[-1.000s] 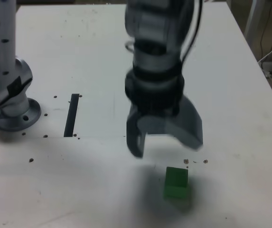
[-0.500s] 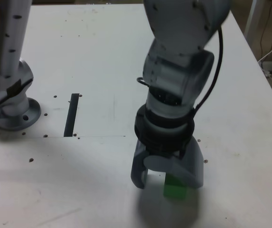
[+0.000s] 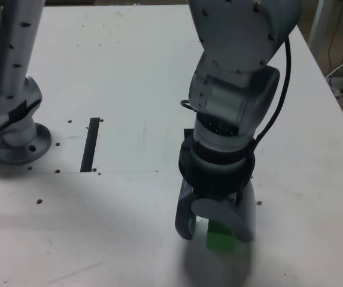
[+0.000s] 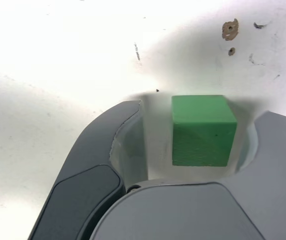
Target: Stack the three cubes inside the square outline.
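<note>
Currently straddling the green cube point(image 4: 203, 132) on the white table point(image 4: 73, 60) with a clearly open gripper point(image 4: 201, 111). Gripping nothing, and showing space between each jaw and the cube. Casting soft shadow on the table near the jaws.

The robot arm point(image 3: 237, 78) is smooth silver-grey, built of thick rounded tubular sections dotted with small dark spots. A black ring circles the wrist, a black cable point(image 3: 282, 95) runs alongside, and the broad curved fingers point(image 4: 83, 155) are grey too.
</note>
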`<state>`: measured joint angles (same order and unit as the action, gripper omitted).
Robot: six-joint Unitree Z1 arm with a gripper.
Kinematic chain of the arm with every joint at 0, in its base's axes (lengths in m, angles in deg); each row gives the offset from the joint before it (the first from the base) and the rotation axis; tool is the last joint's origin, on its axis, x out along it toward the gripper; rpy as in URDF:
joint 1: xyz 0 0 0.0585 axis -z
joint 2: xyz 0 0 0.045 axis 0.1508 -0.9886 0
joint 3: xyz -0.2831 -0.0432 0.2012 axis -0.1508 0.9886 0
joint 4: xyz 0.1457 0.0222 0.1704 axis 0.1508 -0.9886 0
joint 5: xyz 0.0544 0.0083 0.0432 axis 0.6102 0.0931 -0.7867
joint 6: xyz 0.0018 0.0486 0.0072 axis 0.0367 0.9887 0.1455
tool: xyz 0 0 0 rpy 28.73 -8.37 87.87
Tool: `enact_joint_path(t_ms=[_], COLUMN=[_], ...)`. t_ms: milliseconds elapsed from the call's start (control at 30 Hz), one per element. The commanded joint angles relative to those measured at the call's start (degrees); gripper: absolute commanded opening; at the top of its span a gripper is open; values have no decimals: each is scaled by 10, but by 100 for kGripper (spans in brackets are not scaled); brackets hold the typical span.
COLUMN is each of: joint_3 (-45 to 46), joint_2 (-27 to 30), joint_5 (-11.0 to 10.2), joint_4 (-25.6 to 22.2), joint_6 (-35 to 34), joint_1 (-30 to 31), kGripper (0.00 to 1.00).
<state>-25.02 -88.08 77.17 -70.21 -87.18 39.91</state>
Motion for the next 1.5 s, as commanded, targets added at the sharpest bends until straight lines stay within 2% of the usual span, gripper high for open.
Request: enact_joint_path(t_ms=[0,533,733,867,1200,1467], joint_3=[1,7,8,5,-15,-37], joint_2=[-5,-13,10,39,114,115], joint_5=[2,4,-6,-15,-32,-52], joint_4=[2,20,6,-14,-87,-115], joint_6=[2,3,3,3,40,86], joint_1=[-2,-4,-5,-15,-95,-168], kGripper=[51,40,33,33,33,33])
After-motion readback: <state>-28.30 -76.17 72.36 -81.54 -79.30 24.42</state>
